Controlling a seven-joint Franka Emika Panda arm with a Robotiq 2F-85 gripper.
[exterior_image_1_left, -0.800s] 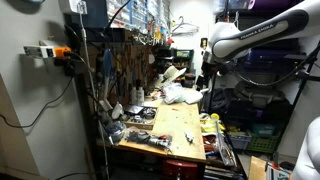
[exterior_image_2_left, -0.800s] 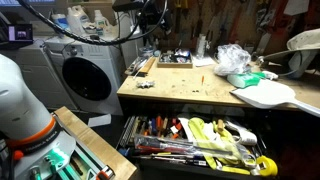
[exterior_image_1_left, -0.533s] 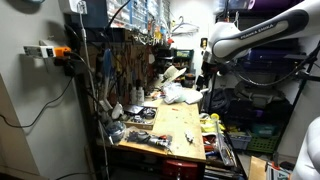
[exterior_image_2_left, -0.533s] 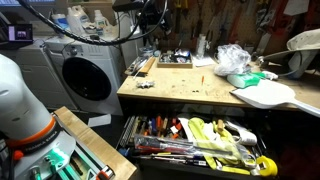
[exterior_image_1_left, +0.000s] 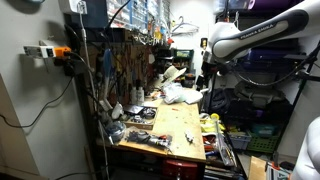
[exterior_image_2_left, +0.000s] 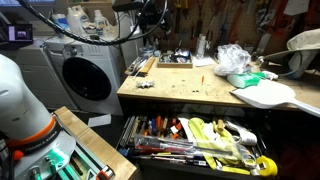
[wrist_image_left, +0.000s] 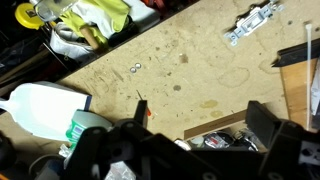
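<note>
Wrist view, looking down past my claw (wrist_image_left: 196, 106) onto the scuffed light-brown wooden table (wrist_image_left: 200, 55). My claw is spread wide, its two black fingers (wrist_image_left: 140, 112) apart with nothing between them. It hangs above bare board without touching it. In an exterior view my white arm (exterior_image_1_left: 250, 38) reaches in over the table from high up.

Ahead of the fingers lie two small silvery round metal pieces (wrist_image_left: 133, 69), side by side and flat on the table, near its front edge. They are too small to tell whether they are washers or nuts. I judge them light, stiff and smooth. Lying so flat, they offer only a thin rim, so a hold would have to come from straight above, with the fingertips closing on opposite edges of one piece. They may well skid.

Well apart from them, toward a corner, lies a white light switch on a silvery metal strap (wrist_image_left: 252, 22). At the other side a white plastic dustpan (wrist_image_left: 40, 105) rests near the table's edge, with a teal-green object (wrist_image_left: 85, 125) just beside it.
</note>
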